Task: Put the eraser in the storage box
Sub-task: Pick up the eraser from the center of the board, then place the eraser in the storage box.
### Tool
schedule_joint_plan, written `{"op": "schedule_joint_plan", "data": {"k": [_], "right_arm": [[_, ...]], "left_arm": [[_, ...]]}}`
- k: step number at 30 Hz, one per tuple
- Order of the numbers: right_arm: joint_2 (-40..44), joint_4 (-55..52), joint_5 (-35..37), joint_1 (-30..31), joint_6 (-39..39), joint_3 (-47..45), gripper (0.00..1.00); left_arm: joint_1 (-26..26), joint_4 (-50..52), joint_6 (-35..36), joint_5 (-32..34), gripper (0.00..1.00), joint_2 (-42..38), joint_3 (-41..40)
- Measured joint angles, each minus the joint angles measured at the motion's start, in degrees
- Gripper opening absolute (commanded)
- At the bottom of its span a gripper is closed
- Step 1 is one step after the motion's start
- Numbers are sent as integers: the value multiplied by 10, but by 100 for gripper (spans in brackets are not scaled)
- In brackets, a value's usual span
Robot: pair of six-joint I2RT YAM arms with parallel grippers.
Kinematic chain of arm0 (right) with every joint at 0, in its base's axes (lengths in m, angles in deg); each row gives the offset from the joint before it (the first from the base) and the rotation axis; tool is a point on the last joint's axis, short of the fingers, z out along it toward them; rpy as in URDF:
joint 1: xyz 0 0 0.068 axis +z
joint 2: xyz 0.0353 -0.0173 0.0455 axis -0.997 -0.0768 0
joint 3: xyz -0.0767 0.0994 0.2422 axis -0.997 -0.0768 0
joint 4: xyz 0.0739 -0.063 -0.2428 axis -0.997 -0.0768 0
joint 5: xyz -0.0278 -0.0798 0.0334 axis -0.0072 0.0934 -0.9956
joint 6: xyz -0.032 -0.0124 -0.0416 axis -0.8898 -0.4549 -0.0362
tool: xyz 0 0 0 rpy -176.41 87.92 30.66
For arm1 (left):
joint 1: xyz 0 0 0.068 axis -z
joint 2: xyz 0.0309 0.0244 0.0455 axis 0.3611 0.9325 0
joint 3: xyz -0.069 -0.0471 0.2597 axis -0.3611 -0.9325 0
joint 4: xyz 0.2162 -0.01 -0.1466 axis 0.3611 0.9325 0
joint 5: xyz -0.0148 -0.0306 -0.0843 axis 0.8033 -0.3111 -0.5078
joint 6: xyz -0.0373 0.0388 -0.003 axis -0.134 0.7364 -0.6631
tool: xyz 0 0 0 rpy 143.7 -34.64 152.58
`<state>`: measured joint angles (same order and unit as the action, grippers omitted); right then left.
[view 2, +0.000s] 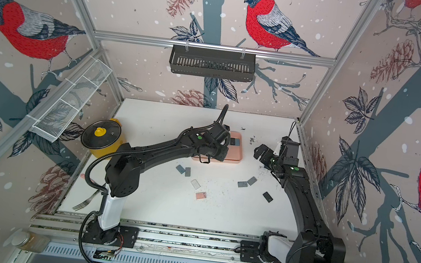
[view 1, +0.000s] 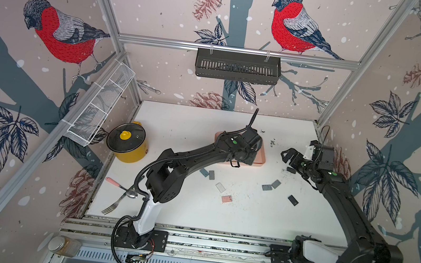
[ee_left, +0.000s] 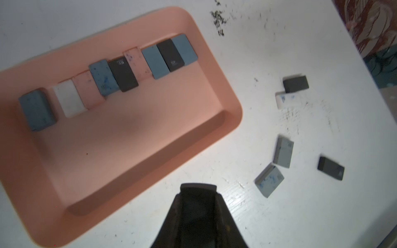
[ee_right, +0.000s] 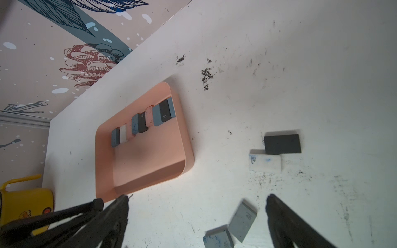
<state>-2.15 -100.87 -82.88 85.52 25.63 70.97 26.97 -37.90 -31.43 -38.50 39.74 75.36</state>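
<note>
Left of frame in a top view: yellow enamel pot with a dark glass lid point(view 1: 128, 142), not part of the task. Centre: shallow salmon-pink rectangular plastic storage box point(view 1: 262, 155), largely under the left arm. The left wrist view shows a row of erasers point(ee_left: 123, 74), nine small blocks, along one long wall inside. Left gripper point(ee_left: 198, 187): jaws closed on a black eraser, over the white table point(ee_left: 279, 214) just outside the box's rim. Centre-right: loose erasers point(view 1: 267, 187), grey, black, white and pink, scattered apart from the box. Right: right gripper point(ee_right: 196, 199), jaws spread wide, empty, above a grey eraser point(ee_right: 242, 221). Judged step: putting the held eraser into the box. The next move calls for setting the held eraser down inside the box.
</note>
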Motion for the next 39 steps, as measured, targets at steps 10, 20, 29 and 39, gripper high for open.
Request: {"op": "schedule_joint_plan", "data": {"k": [10, 20, 29, 39], "right_arm": [[-10, 13, -4, 8, 12, 14, 99], [-15, 25, -3, 8, 13, 6, 99], [-18, 33, -3, 8, 15, -1, 99], [-18, 39, -3, 7, 15, -15, 99]], "left_arm": [[-45, 29, -70, -95, 24, 174, 235], [-48, -35, -165, -132, 24, 232, 233], [-45, -79, -212, -101, 25, 259, 233], [-39, -109, -231, -69, 25, 285, 242]]}}
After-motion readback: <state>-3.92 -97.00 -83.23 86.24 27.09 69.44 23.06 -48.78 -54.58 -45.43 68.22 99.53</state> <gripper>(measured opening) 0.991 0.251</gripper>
